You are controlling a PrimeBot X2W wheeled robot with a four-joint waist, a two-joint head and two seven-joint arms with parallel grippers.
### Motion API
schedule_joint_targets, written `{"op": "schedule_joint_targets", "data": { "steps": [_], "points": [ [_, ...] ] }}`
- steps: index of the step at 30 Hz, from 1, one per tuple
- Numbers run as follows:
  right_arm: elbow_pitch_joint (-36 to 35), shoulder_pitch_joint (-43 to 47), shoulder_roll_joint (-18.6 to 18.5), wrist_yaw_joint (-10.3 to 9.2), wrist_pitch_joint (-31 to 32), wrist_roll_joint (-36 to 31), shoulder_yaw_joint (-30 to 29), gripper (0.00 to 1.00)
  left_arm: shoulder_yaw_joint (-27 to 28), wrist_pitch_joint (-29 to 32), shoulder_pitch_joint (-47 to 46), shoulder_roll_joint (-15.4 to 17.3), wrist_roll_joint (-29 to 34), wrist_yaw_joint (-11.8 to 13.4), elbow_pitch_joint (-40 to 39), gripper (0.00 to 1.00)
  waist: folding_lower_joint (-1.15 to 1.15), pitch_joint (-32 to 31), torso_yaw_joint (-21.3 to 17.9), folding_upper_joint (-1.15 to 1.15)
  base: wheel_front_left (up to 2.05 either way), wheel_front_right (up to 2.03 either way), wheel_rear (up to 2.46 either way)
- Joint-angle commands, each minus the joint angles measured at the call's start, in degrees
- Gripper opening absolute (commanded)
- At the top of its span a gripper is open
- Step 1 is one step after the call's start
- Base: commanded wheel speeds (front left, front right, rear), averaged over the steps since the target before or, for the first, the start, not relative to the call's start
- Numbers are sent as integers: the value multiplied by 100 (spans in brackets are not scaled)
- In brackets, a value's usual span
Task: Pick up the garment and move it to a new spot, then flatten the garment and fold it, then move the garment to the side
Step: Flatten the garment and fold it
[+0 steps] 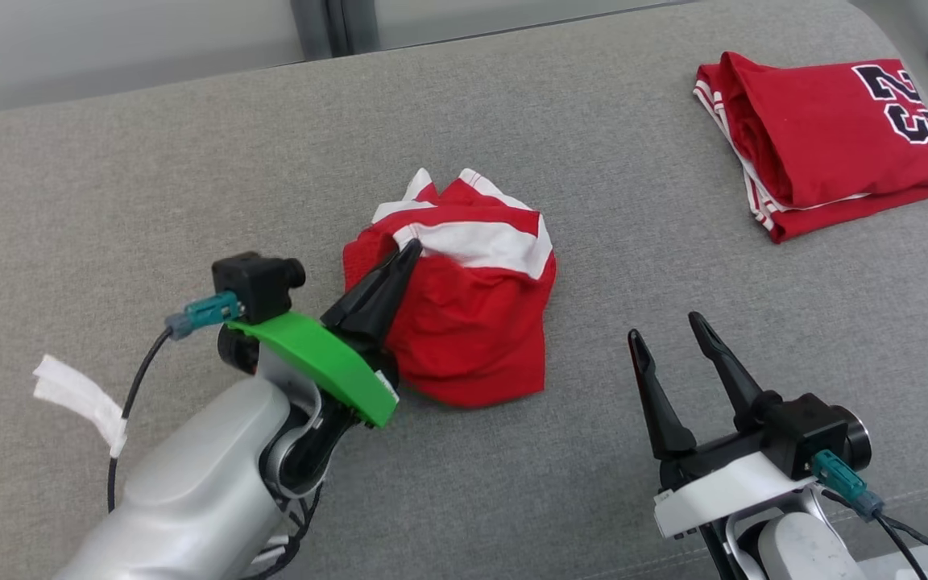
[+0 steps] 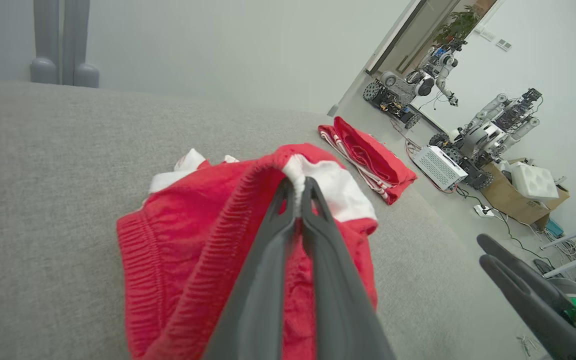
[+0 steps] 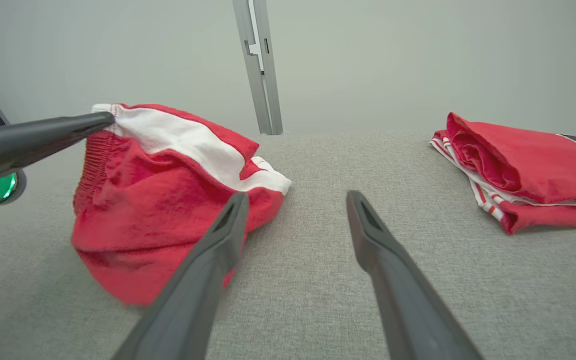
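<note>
Your left gripper is clamped together on the ribbed waistband of the crumpled red-and-white garment, which lies mid-way across the grey upholstered surface. Your right gripper stands with its fingers apart, near the front edge and clear of the cloth. The pinch looks thin, at the very hem, so a quick lift may let it slip; a bunched heap may also rise tangled and resist flattening. Carry it too far toward the far right corner and you risk disturbing the folded jersey. Count: one loose garment, one folded jersey, one white strip toward the left edge, two grippers.
</note>
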Motion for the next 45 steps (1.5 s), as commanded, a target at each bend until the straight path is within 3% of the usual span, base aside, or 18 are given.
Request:
{"op": "schedule_joint_targets", "data": {
  "steps": [1, 12, 17, 24, 28, 31, 33, 35, 37, 40, 45],
  "points": [
    [8, -66, 18, -9, 2, 9, -4, 100, -21, 54, -277, -58, -52, -24, -71, 0, 0, -63, -94, 0, 0, 0, 0],
    [30, -19, 97, -9, 2, 90, -23, 100, -419, 947, -2463, -372, 53, -23, -700, 0, 0, -205, -620, 0, 0, 0, 0],
    [30, 51, 108, -9, 2, 102, -83, 100, -652, 1150, -3185, -147, -62, -19, -1232, 0, 0, -321, -681, 0, 0, 0, 0],
    [-152, 82, 107, -9, 2, 38, -189, 100, -1178, 948, -2240, 738, -50, -19, -1498, 0, 0, -240, -360, 0, 0, 0, 0],
    [-249, 94, -54, -9, 2, -11, -257, 100, -1515, 348, -1174, 1100, 226, 158, -1293, 0, 0, -21, -81, 0, 0, 0, 0],
    [-264, 107, -174, -8, 2, 10, -315, 100, -1653, 18, -569, 1189, 797, 375, -974, 0, 0, 131, 132, 0, 0, 0, 0],
    [-240, 70, -279, -9, 2, 21, -350, 100, -1415, -57, -321, 1132, 1524, 746, -822, 0, 0, 236, 287, 0, 0, 0, 0],
    [-218, -44, -358, -9, 2, -49, -335, 100, -836, -61, 27, 1001, 2569, 1143, -1026, 0, 0, 358, 432, 0, 0, 0, 0],
    [-160, -169, -457, -9, 2, -55, -339, 100, -366, -47, 600, 941, 3356, 1306, -1152, 0, 0, 450, 542, 0, 0, 0, 0],
    [-97, -309, -564, -9, 2, -25, -350, 100, 438, -60, 1067, 709, 4007, 1238, -1209, 0, 0, 518, 666, 0, 0, 0, 0],
    [-55, -303, -710, -9, 2, 0, -298, 100, 1643, -58, 1798, 294, 4465, 1011, -1071, 0, 0, 517, 748, 0, 0, 0, 0]
  ]
}}
